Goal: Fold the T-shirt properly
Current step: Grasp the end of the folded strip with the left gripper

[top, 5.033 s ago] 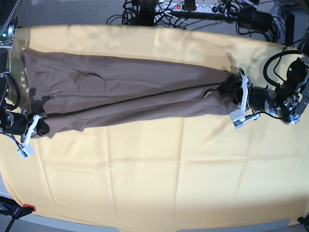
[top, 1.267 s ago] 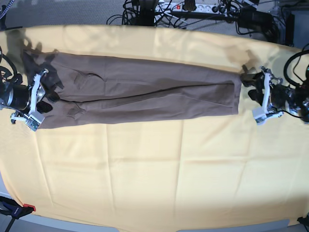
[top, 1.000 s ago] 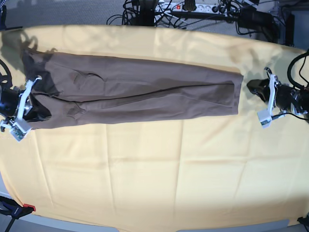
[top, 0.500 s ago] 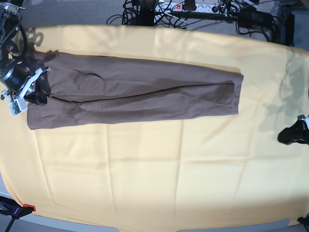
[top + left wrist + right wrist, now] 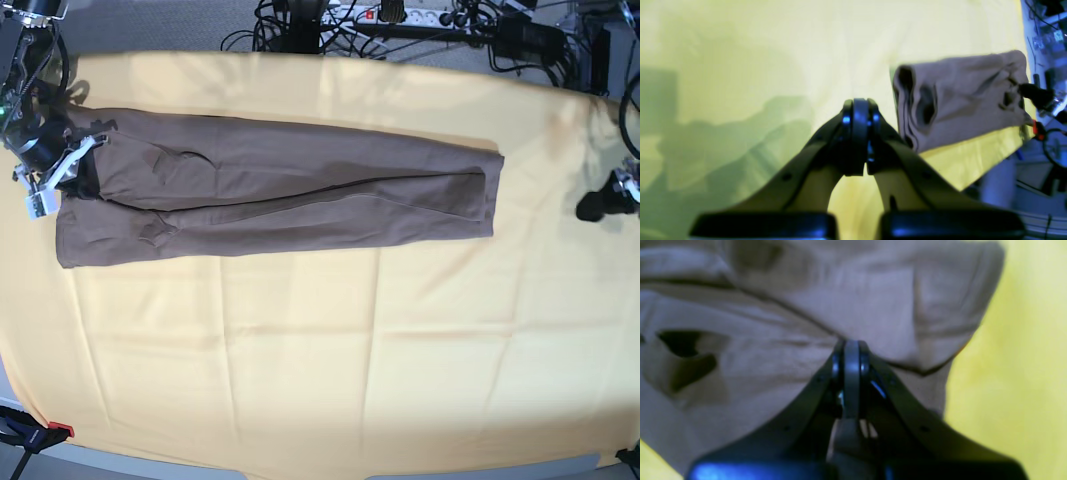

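Looking down from the base camera, I see the T-shirt folded into a long narrow band across the upper half of the yellow cloth that covers the table. My right gripper sits at the shirt's far end on that view's left, over the brown fabric; its wrist camera shows the fingers pressed together with wrinkled shirt right beneath them, and I cannot tell whether any fabric is pinched. My left gripper hangs at the opposite edge of the cloth, well apart from the shirt. Its wrist view shows the fingers pressed together above bare yellow cloth, gripping nothing, with the shirt's layered end off to one side.
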